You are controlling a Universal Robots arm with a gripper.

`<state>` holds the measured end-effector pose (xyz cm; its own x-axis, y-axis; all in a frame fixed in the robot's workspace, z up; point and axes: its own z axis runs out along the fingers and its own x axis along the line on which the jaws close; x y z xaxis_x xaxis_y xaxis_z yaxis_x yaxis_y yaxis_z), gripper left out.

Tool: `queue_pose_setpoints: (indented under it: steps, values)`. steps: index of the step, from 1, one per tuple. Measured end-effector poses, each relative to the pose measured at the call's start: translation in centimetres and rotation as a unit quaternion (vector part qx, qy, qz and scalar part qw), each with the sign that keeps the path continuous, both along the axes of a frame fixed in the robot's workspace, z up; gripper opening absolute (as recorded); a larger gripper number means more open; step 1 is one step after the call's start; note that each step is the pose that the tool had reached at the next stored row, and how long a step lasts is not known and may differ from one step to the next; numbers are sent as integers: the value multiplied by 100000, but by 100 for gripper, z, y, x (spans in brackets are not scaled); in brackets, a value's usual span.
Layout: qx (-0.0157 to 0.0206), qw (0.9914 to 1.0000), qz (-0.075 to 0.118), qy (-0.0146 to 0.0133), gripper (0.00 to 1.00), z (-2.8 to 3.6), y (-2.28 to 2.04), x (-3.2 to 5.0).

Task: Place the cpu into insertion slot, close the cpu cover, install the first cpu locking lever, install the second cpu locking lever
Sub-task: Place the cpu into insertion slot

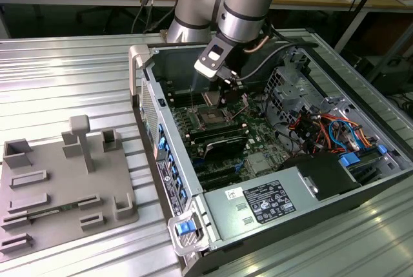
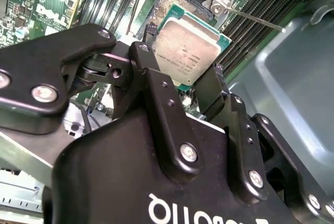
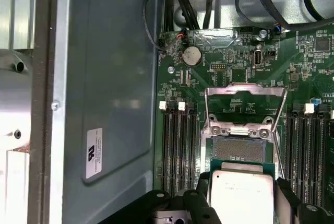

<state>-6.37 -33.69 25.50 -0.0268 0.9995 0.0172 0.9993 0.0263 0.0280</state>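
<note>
In the exterior view, hangs inside the open sheet-metal case point(image 1: 161, 136) on the ribbed tabletop point(image 1: 77, 64), with the hand point(image 1: 227, 93) low over the insertion slot point(image 1: 211, 117), seemingly for a straight drop. In the second wrist view, pinches the cpu point(image 2: 188, 51) by two opposite edges between black fingers point(image 2: 156, 93), its flat matte-silver top uncovered, close over the dark slot and apparently not yet seated. In the first wrist view, finds the cpu cover point(image 3: 245, 89) standing up on its hinge, a thin bright frame with a cut-out window, leaving the pin-speckled recess bare for the chip.
</note>
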Motion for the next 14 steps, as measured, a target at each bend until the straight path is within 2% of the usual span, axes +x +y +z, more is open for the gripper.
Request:
queue_pose_setpoints:
  steps: [14]
  values:
    - [-10, 100000, 7, 1, 55, -15, 0, 1]
